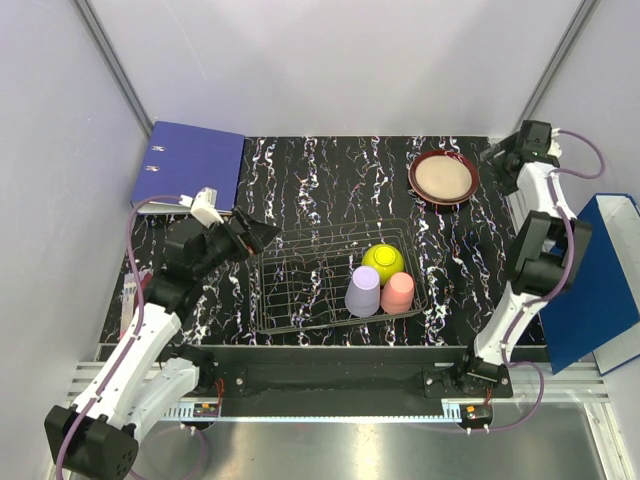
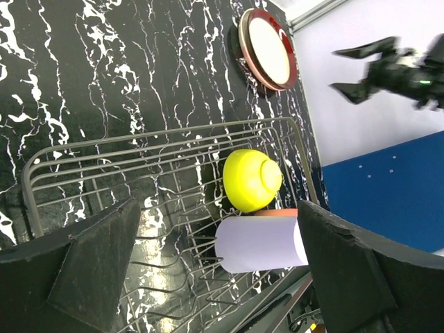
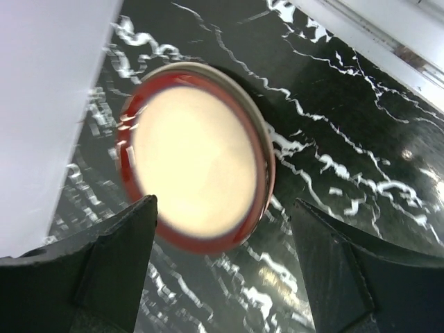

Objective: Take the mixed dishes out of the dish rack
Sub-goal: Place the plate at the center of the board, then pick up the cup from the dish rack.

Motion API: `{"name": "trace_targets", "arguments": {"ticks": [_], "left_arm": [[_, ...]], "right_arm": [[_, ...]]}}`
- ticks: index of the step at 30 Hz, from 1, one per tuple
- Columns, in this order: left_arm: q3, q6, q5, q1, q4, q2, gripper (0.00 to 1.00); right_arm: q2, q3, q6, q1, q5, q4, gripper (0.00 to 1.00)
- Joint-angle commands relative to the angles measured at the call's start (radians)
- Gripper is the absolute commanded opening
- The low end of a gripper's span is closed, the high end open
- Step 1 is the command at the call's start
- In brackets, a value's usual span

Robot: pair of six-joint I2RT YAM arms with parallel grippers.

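Plate lying outside rack, three pieces sitting inside

Dish rack (image 1: 335, 275) is sitting mid-table on the black marbled top. Three pieces are crowding its right end. Yellow-green bowl (image 1: 383, 262) is resting upside down, foot ring up. Lavender cup (image 1: 363, 291) and smaller pink cup (image 1: 398, 293) are standing side by side just on the near side of the bowl, the lavender one on the left. The rest of the wire grid is showing bare.

Dark-red-rimmed beige plate (image 1: 443, 177) is lying flat on the table beyond the rack's far right corner, apart from the wire.

Right gripper (image 1: 497, 155) is hanging just right of that plate, farther from the rack. Its jaws are standing spread and gripping nothing. Its wrist view is showing the plate blurred between the two fingers, touched by neither.

Left gripper (image 1: 262, 235) is hovering at the rack's far left corner, pointing across toward the bowl and cups. Its jaws are gaping wide and holding nothing.

Blue binder (image 1: 190, 165) is lying beyond the rack's left end, well apart.
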Motion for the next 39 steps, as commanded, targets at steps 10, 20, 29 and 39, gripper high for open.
{"name": "trace_targets", "arguments": {"ticks": [10, 20, 29, 39], "left_arm": [[0.085, 0.179, -0.038, -0.082, -0.124, -0.007, 0.99], [0.361, 0.36, -0.484, -0.735, -0.161, 0.334, 0.99], [0.503, 0.271, -0.664, -0.855, -0.159, 0.632, 0.99], [0.515, 0.236, -0.679, -0.855, -0.152, 0.729, 0.99]], "right_arm": [[-0.769, -0.544, -0.031, 0.415, -0.071, 0.131, 0.81], [-1.234, -0.769, -0.075, 0.62, -0.034, 0.058, 0.8], [-1.331, -0.762, -0.117, 0.62, -0.068, -0.021, 0.81], [-1.376, -0.864, -0.114, 0.62, -0.086, -0.002, 0.81]]}}
